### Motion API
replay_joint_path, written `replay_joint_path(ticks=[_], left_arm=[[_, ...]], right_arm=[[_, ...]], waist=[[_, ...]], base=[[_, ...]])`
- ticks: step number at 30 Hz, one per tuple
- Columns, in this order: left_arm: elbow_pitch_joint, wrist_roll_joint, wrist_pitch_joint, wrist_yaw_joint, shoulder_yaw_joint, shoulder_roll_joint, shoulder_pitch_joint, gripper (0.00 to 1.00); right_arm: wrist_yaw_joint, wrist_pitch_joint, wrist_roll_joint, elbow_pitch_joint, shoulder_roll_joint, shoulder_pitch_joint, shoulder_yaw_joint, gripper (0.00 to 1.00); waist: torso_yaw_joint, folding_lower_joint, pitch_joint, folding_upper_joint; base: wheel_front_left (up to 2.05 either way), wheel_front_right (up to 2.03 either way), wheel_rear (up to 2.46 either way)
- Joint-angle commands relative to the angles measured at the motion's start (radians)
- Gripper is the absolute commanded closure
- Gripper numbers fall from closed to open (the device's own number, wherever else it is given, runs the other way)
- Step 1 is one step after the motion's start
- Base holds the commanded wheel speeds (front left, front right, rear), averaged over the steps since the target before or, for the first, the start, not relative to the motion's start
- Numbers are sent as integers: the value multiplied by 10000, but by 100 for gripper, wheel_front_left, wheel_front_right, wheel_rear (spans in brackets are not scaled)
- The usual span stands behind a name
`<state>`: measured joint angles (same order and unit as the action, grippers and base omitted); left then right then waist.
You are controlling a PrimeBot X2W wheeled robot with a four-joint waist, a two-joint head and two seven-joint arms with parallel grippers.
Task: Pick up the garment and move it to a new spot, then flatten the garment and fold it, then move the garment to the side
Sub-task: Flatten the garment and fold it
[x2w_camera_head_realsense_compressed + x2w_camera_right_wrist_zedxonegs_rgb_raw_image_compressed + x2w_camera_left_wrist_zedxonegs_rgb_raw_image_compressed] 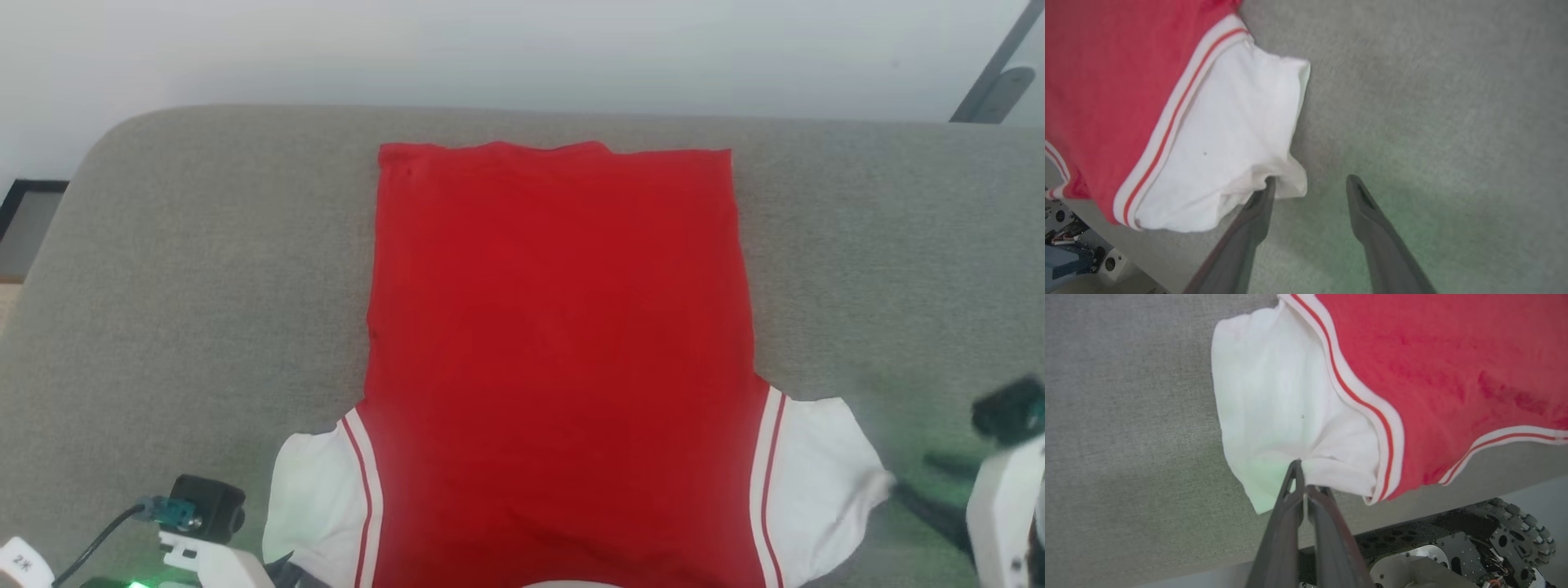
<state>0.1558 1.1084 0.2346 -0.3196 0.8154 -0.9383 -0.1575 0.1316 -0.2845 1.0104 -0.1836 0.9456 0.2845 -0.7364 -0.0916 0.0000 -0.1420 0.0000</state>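
Red white-sleeved jersey shirt point(555, 327) flat on grey fabric cushion point(204, 245); left gripper point(1300, 469) pinches left sleeve point(1274, 408), right gripper point(1310, 181) spread beside right sleeve point(1229, 143).

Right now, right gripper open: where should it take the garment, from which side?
Probably the right sleeve, at its loose outer corner, coming from the outer side along the cushion. That corner is rumpled beside the right gripper, jaws open; the left gripper is shut on the left sleeve.

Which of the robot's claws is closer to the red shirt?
Left. The left gripper is pinched shut on a white sleeve of the garment; the right gripper stands open beside the other sleeve, one finger at its edge.
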Motion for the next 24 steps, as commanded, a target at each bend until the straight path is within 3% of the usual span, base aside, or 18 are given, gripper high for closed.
replay_joint_path(ticks=[1, 6, 12, 17, 24], left_arm=[[-6, -79, -41, 36, -1, 33, -106, 100], [-45, -334, -52, 131, 65, 190, -395, 100], [-126, -592, -13, 354, 200, 541, -854, 100], [-348, -898, 86, 700, 397, 1019, -1437, 100], [-858, -1221, 260, 1255, 691, 1731, -2306, 100]], right_arm=[[-18, -100, -52, 175, 5, 160, 186, 0], [-20, -797, -104, 900, 25, 516, 1489, 0], [-17, -1140, -1535, 448, -1249, 1714, 3462, 0], [-15, -1341, -3286, -853, -2799, 3356, 4414, 0], [-17, -1758, -5039, -3541, -4236, 5524, 4979, 0]], waist=[[-64, 0, -86, 0], [-248, 0, -419, 0], [-593, 0, -973, 0], [-1064, 0, -1469, 0], [-1799, 0, -2031, 0]], base=[[0, 0, 0], [0, 0, 0], [0, 0, 0], [0, 0, 0], [0, 0, 0]])
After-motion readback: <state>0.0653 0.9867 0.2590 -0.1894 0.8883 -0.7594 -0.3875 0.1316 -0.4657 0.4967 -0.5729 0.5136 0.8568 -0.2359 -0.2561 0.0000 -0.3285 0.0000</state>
